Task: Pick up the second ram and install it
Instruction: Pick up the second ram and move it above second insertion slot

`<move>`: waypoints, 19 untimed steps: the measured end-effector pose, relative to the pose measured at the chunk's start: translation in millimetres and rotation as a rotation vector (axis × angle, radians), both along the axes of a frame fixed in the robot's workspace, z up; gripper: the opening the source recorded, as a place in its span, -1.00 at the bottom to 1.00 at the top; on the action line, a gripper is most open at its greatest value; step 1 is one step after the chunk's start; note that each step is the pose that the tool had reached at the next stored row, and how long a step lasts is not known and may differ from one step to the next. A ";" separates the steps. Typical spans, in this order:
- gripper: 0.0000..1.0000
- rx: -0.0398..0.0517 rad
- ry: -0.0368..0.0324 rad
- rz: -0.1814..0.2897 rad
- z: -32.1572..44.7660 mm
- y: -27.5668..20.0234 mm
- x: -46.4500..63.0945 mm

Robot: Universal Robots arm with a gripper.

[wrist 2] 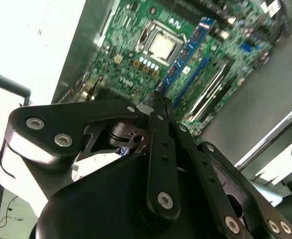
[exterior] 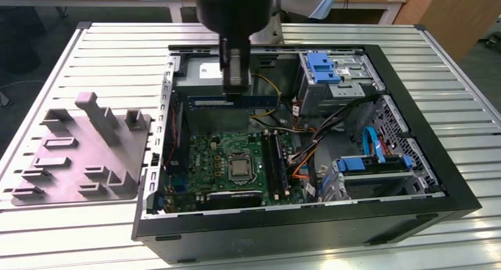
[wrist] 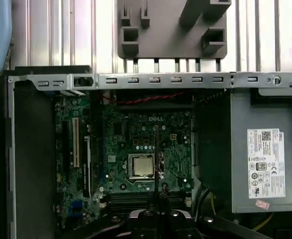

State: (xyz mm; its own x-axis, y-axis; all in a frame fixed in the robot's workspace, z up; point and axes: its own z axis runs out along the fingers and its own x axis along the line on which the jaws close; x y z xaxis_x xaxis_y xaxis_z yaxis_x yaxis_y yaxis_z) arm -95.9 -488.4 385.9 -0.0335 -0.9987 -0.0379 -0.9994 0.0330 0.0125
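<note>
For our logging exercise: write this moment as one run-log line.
gripper: shut on second ram | position: held above motherboard | install: not yet seated

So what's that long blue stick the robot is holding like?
That is the second ram, a long, thin, flat blue circuit board with black chips along it and a pale label near one end. The end effector pinches it around its middle, so both ends stick out sideways, roughly level. It hangs in the air over the open computer case, above the green motherboard, not yet in a slot. Nothing else touches it.
</note>
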 end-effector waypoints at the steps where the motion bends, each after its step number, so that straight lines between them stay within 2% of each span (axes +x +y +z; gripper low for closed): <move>1: -0.77 0.0000 0.0002 0.000 0.0 -0.1 4.3; 7: -0.77 0.0000 0.0012 0.000 0.0 -0.7 28.1; 9: -0.77 0.0002 0.0014 0.000 -0.2 -0.8 32.9; 19: -0.77 -0.0001 0.0015 0.000 -17.0 -0.7 34.0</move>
